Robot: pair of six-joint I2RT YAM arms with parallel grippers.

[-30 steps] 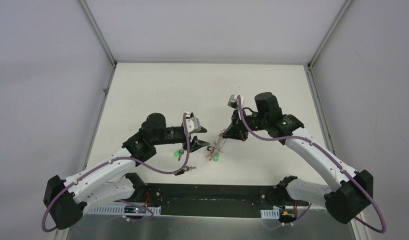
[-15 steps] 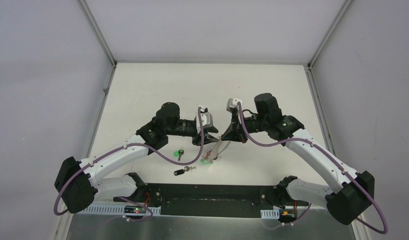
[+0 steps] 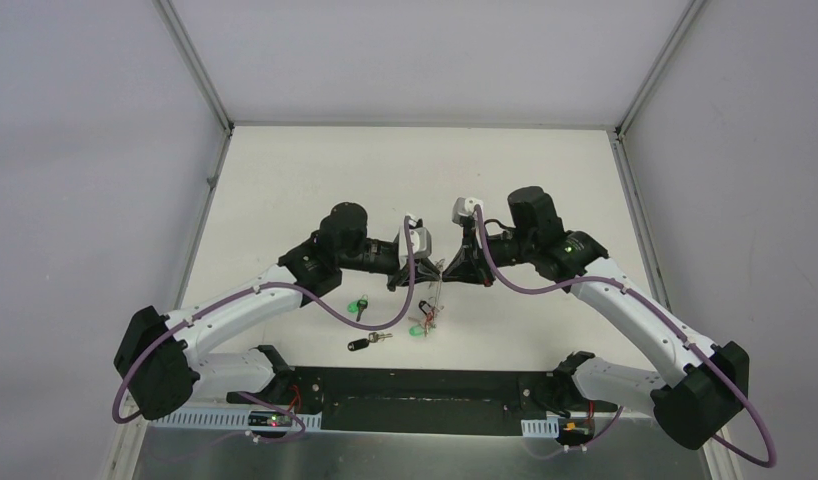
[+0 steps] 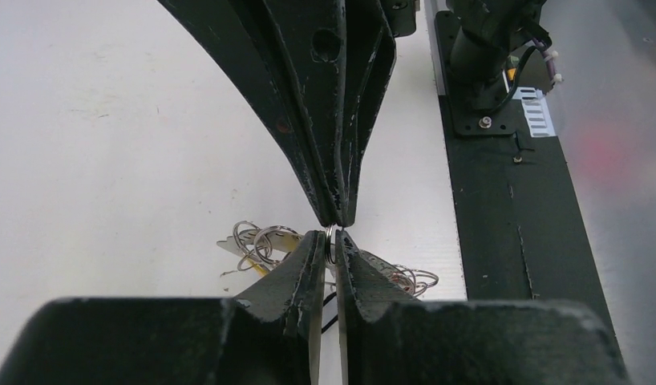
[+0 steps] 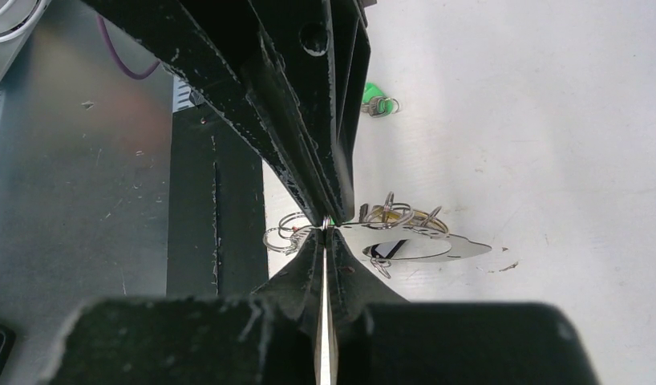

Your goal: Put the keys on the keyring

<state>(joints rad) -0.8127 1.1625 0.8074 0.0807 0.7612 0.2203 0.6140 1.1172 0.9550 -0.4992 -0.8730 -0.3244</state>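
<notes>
- White tabletop (image 3: 315, 180) inside plain grey walls (image 3: 85, 150) is what I see from above, and both arms reach in toward its middle.
- My keyring (image 4: 330, 235) is there, around the middle of the tabletop and a little toward the near edge, lifted at its upper part and pinched from both sides.
- On the left wrist view only a short bit of the thin wire shows, right where the two sets of fingertips meet.
- Several strung keys (image 3: 422, 325) hang from the ring. I can make out red and green caps on them; I cannot tell whether they touch the surface.
- My left gripper (image 4: 330, 245) is closed down to a narrow slit, with the ring's wire clamped in its tips.
- My right gripper (image 5: 325, 239) faces it tip to tip, its fingers pressed fully together on the same wire.
- Each gripper's tips almost touch the other's.
- My green-capped key (image 3: 360, 304) lies loose on the tabletop, left of the ring, under the left arm's forearm, and nothing is holding it.
- My black-capped key (image 3: 362, 344) also lies loose, closer to the near edge than the green one and just short of the base plate (image 3: 415, 390).
- That dark base plate runs along the near edge and carries both arm mounts.
</notes>
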